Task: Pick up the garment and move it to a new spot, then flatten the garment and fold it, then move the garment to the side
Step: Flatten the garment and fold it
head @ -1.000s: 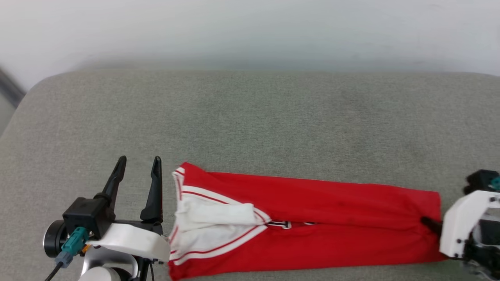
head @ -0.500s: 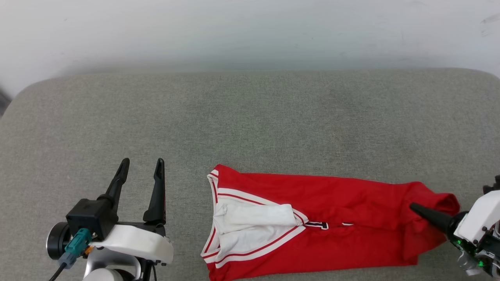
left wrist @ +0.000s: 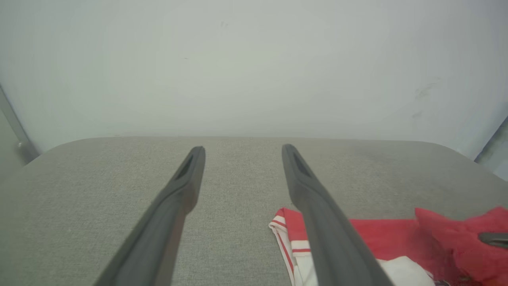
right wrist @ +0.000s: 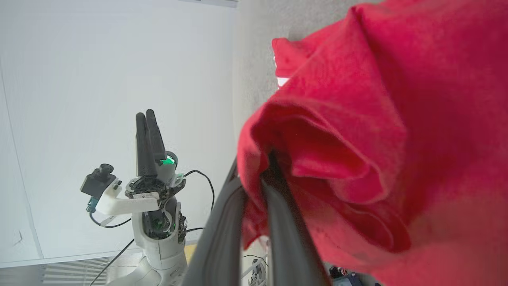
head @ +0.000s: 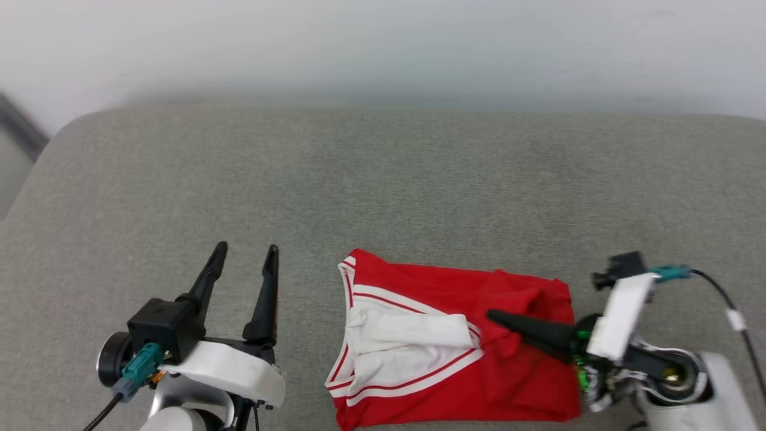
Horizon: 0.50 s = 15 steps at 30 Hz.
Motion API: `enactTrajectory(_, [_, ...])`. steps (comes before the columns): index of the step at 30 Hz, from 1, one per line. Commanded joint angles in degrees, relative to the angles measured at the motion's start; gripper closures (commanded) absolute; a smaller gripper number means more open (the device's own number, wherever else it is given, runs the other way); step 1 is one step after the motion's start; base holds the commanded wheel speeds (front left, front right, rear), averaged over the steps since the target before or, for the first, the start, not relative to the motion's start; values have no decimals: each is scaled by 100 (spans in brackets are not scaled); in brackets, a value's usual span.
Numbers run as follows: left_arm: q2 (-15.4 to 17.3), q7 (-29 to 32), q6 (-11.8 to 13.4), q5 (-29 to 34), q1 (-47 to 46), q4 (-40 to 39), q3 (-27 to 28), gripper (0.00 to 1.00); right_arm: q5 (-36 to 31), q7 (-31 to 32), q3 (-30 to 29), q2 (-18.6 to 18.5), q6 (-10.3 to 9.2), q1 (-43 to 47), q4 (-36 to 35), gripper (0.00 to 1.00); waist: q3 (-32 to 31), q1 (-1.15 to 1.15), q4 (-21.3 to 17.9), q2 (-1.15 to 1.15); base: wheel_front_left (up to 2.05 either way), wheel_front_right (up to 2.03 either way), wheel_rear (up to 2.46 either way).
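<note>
The garment (head: 455, 389) is bright red, with a white sleeve (head: 407, 332) on its left part, edged in red-and-white striped trim (head: 350, 287). Under it the cushion (head: 383, 179) is a flecked grey-green weave; the far wall (head: 383, 42) is pale grey-white. The left gripper (head: 247, 246) and right gripper (head: 499, 317) have black fingers (head: 265, 299) on white mounts (head: 227, 371) — each with a teal plug (head: 137, 368).

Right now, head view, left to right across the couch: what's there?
left end effector → shirt → white bracket on the right wrist
</note>
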Motion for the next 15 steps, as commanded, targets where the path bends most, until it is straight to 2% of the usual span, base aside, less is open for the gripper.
enactTrajectory(1, [-31, 5, -33, -3, -61, 19, -26, 0, 22, -88, 103, 22, 0, -100, 27, 100, 46, 0, 70, 0, 0, 0, 0])
enactTrajectory(9, [-182, -78, -187, -47, -311, 182, -118, 0, 94, -1288, 1689, 19, 0, -676, 564, 100, 302, 0, 402, 0, 0, 0, 0])
enactTrajectory(10, [-194, -93, -205, -48, -332, 207, -117, 0, 44, -1401, 1845, 19, 0, -737, 647, 87, 331, 0, 430, 0, 0, 0, 0])
enactTrajectory(11, [-207, -118, -224, -59, -351, 233, -117, 0, -13, -1541, 1962, 18, 0, -820, 721, 62, 365, 0, 457, 0, 0, 0, 0])
enactTrajectory(12, [-217, -131, -237, -66, -368, 262, -118, 0, -71, -1673, 2079, 16, 1, -902, 776, 12, 399, 0, 481, 0, 0, 0, 0])
enactTrajectory(13, [-222, -139, -245, -75, -376, 293, -114, 0, -87, -1790, 2192, 18, 1, -956, 815, 0, 419, 0, 494, 0, 0, 0, 0])
enactTrajectory(15, [-226, -172, -268, -92, -410, 334, -97, 0, -138, -1961, 2407, 17, 1, -1043, 865, 0, 451, 0, 508, 0, 0, 0, 0])
